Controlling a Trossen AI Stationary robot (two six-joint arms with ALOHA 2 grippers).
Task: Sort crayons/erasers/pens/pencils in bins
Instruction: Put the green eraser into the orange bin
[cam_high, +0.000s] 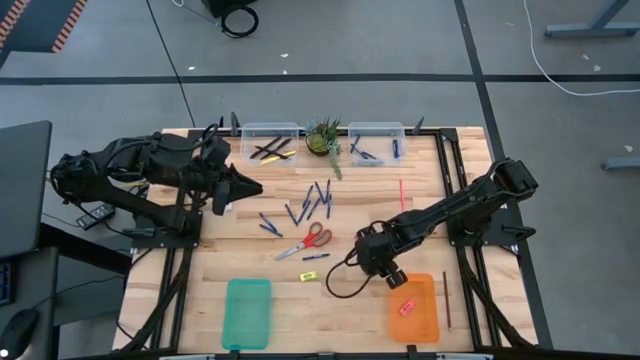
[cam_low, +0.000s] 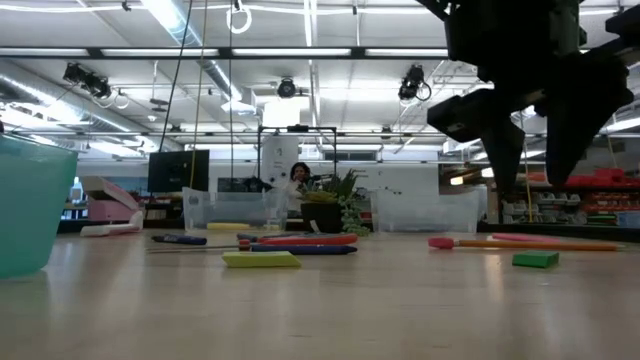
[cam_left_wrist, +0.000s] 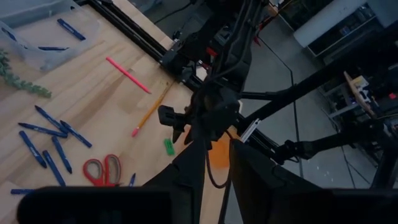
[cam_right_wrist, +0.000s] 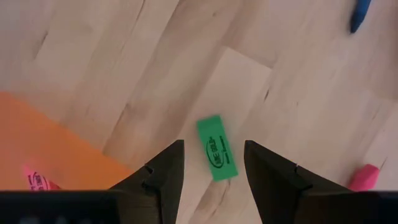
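Right gripper: the right gripper hung just above the bare wood with its two fingers spread apart and nothing between them; it stood beside the orange tray, toward the table's middle.
Green eraser: the green eraser lay flat on the table, centred in the gap between the fingers but touching neither; in the wrist view its long axis ran nearly along the gripper's line of sight, slightly skewed, so the fingers flanked its long sides.
Right arm: it reached in from its base at the right edge, bent down over the table's near right part.
Orange tray: a pink-red eraser lay inside it, set at a slant.
Yellow eraser: a yellow eraser lay on the wood near the red-handled scissors.
Pens: loose blue pens were scattered at mid-table, pointing in mixed directions; more lay in the far right clear bin.
Pencils: dark pencils lay crossed in the far left clear bin.
Teal tray: the teal tray sat at the near edge.
Left gripper: the left gripper waited over the far left part of the table; its fingers looked nearly together, though the view there was poor.
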